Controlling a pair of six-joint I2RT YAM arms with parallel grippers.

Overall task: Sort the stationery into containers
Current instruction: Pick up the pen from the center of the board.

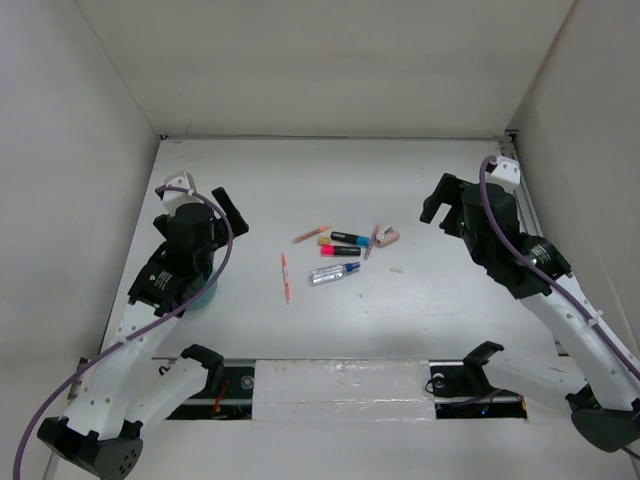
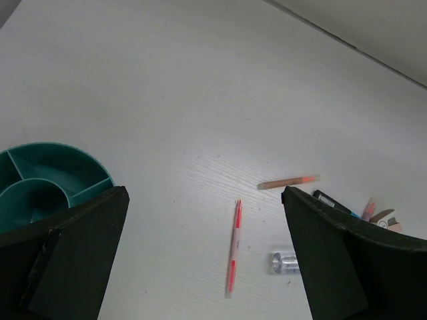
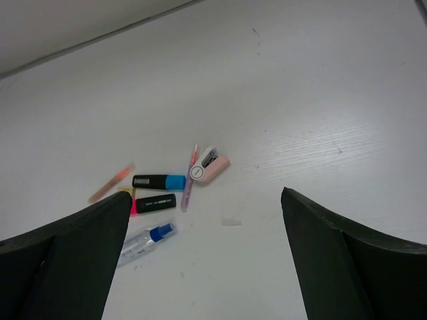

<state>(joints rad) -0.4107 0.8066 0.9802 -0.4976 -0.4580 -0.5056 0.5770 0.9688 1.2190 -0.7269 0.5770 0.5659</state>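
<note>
Left tool (image 2: 205, 193) apart, empty, beside teal cup (image 2: 50, 145). Right tool (image 3: 206, 195) apart, empty. Markers (image 3: 158, 181), pencils (image 2: 233, 248), pen (image 3: 143, 239), eraser (image 3: 212, 167) lie loose on table (image 1: 400, 310).

Container (image 2: 47, 163): teal-blue throughout, divider walls included. Long pencil (image 1: 285, 277): orange-red, paler pinkish along the middle. Short pencil (image 1: 311, 234): tan shaft, orange tip. Far marker (image 3: 158, 181): black body, blue end. Near marker (image 3: 152, 204): black body, pink end. Pen (image 3: 143, 240): clear barrel, blue cap. Eraser (image 3: 212, 165): pinkish-beige, with a white and dark patch at one end. Table (image 1: 430, 300): white, faint wood-grain streaks. Arm cables (image 1: 231, 240): purple.
</note>
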